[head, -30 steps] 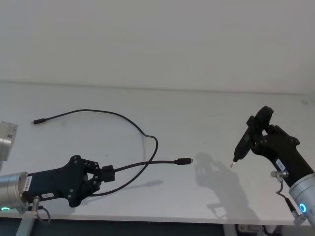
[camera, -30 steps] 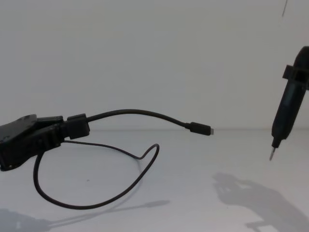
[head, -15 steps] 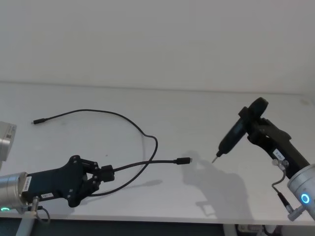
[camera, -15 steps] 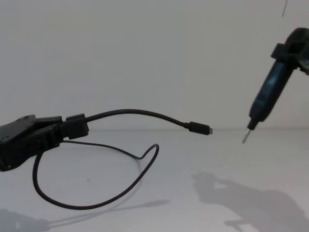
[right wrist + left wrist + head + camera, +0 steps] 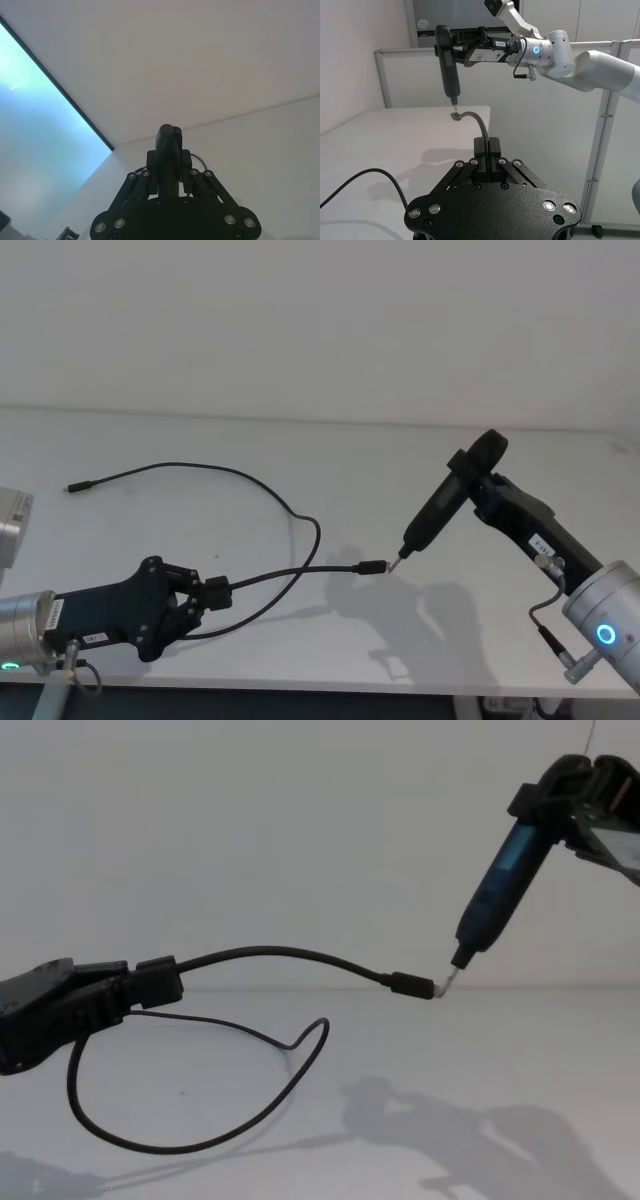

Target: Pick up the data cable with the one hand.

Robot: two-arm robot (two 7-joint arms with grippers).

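Observation:
My left gripper hovers near the table's front left, shut on the data cable at a plain thin section. From there the thin black cable loops over the table to a far end at the left. Its free plug sticks out to the right, held in the air. My right gripper is shut on a slim black pen-like tool, and the tool's metal tip meets the plug's silver end. In the left wrist view the cable rises from between the fingers.
The white table runs back to a white wall. A silver-white object sits at the left edge. The table's front edge lies just below my left gripper. Shadows of the right arm fall on the table's front right.
My right arm has swung left and forward with the pen-like tool, bringing its tip from well right of the plug up to the plug's end. The left gripper and cable have stayed put.

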